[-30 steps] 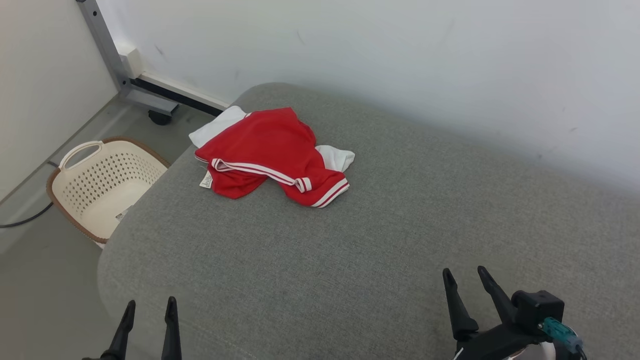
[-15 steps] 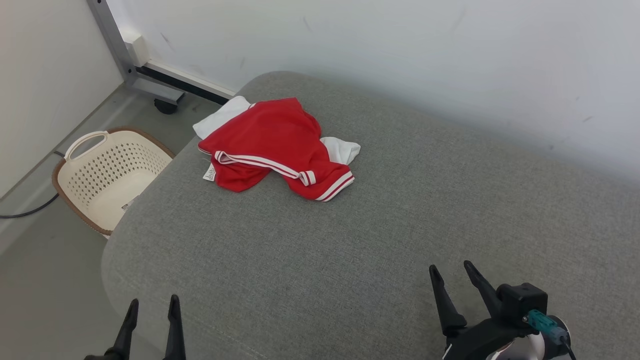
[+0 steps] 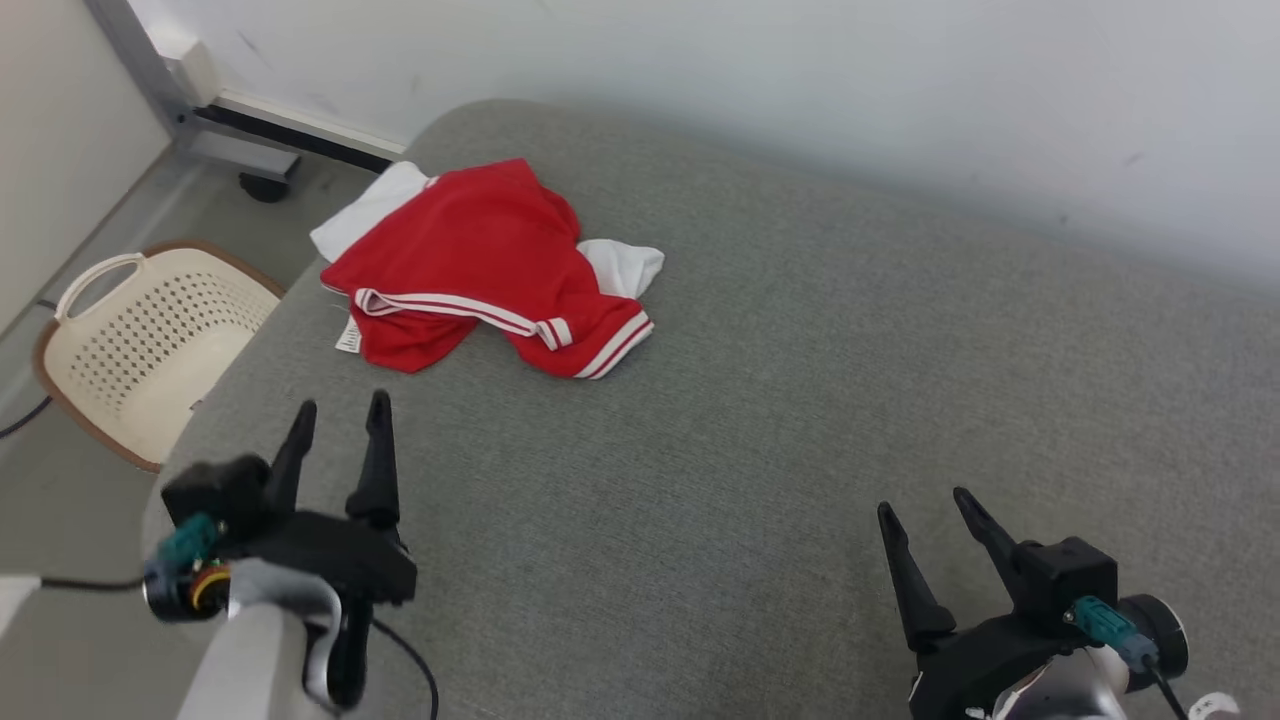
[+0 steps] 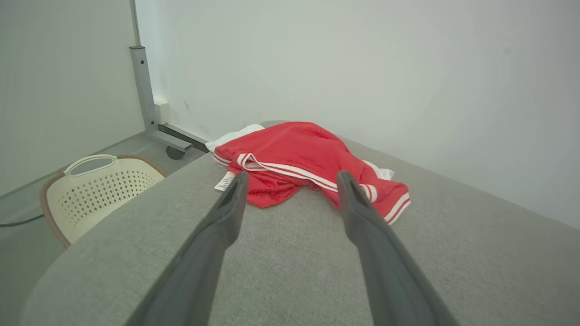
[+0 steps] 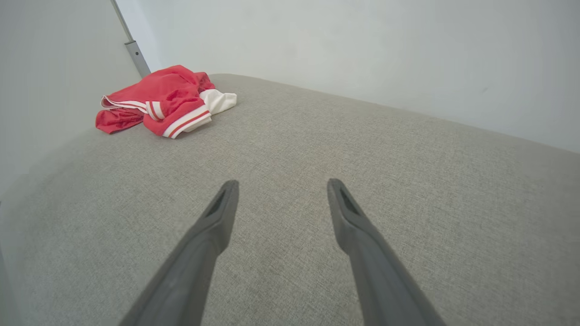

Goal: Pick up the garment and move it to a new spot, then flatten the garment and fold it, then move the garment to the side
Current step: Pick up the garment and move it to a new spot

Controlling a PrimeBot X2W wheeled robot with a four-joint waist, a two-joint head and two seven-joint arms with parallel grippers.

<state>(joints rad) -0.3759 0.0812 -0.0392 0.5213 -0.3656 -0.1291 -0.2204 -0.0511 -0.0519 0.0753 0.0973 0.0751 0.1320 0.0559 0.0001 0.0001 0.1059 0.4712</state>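
You see the red short-sleeved jersey shirt (image 3: 470, 250), white at the sleeves and banded with red-white striped trim, lying crumpled in a soft heap. It sits at the far left corner of the grey woven upholstered surface (image 3: 800, 400). A small white label (image 3: 349, 337) juts out on the shirt's left side, close to the surface's rounded edge.

Your left gripper (image 3: 342, 408) hovers over the left edge on the near side of the shirt. Its two long dark fingers are spread wide, hold nothing and point toward the heap. Your right gripper (image 3: 923, 503) hangs well apart at the near right above bare fabric, its jaws just as wide and empty.

A broad, flat stretch of the coarse grey weave lies open to the right of the shirt and in front of it. A plain white wall (image 3: 800, 100) runs along the far edge.

On the grey floor (image 3: 60, 560) to the left stands a cream perforated plastic basket with a brown rim (image 3: 150, 340). Beyond it is a grey metal post (image 3: 130, 60) with a black caster (image 3: 263, 187).
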